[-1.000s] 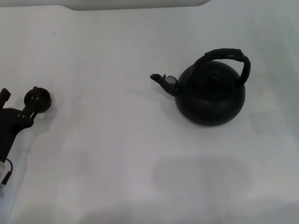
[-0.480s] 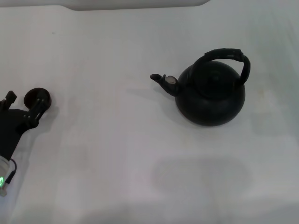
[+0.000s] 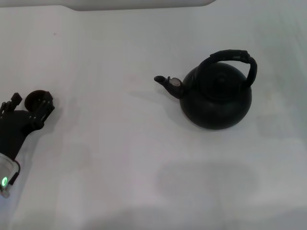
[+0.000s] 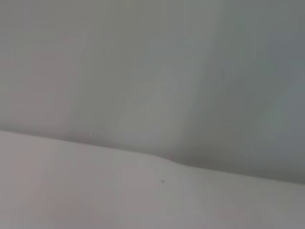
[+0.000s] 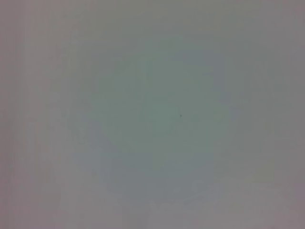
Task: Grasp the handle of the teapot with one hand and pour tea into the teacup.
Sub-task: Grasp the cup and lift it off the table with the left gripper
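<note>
The matte black teapot (image 3: 217, 98) stands upright on the white table, right of centre in the head view. Its spout with the silvery cap (image 3: 175, 82) points left, and its ribbed arched handle (image 3: 236, 58) stands up over the lid. The tiny dark teacup (image 3: 33, 97) sits at the far left. My left gripper (image 3: 31, 104) is open at the cup. One finger is on each side of the cup, and the fingers hide its near part. I cannot tell whether they touch it. My right gripper is out of view. The right wrist view shows only a plain pale surface, and the left one also shows the table's edge.
The white table (image 3: 120, 158) stretches between the cup and the teapot. A pale raised edge (image 3: 139, 4) runs along the far side of the table.
My left gripper has moved forward and to the right, so its fingers now sit on either side of the teacup. The teapot and the cup have not moved.
</note>
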